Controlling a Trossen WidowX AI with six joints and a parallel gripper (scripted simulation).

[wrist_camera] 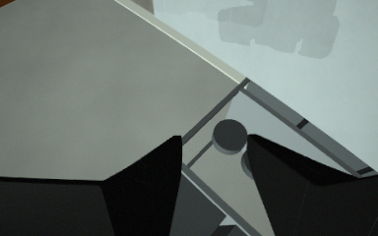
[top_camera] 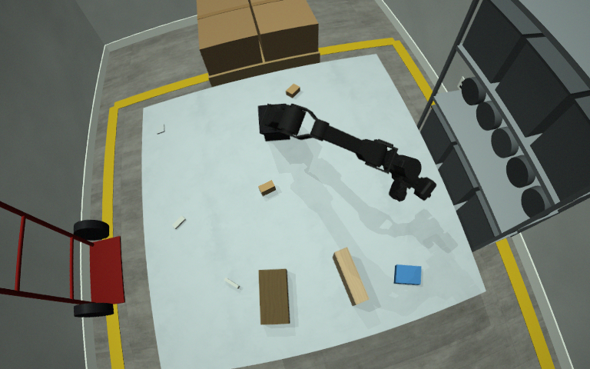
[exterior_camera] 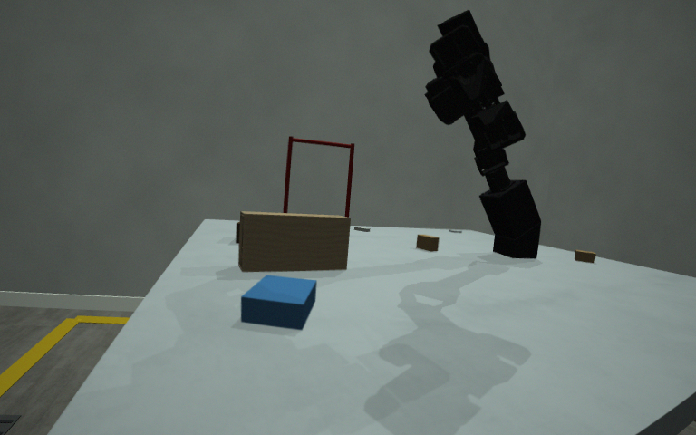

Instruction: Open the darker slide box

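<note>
Overhead, the darker slide box (top_camera: 273, 296) lies flat on the pale desk (top_camera: 208, 174), well apart from the arm base (top_camera: 278, 121). The lighter slide box (top_camera: 350, 276) lies just beside the darker slide box, with a blue block (top_camera: 407, 274) beyond it. The arm extends from its base toward the shelf rack (top_camera: 478, 104), and the jaws (top_camera: 413, 191) hang in the air near the rack, well apart from the darker slide box. Two small tan blocks (top_camera: 266, 187) (top_camera: 293, 90) sit nearer the base.

From the exterior view, the lighter slide box (exterior_camera: 294, 241) stands behind the blue block (exterior_camera: 279, 300). No tray is seen protruding from it. The arm (exterior_camera: 488, 133) rises steeply above its base (exterior_camera: 513, 220).

At the wrist view, the two fingers stand partly closed with a clear gap between them and nothing held. A dark disc (wrist_camera: 229, 135) on the rack shows through that gap.
</note>
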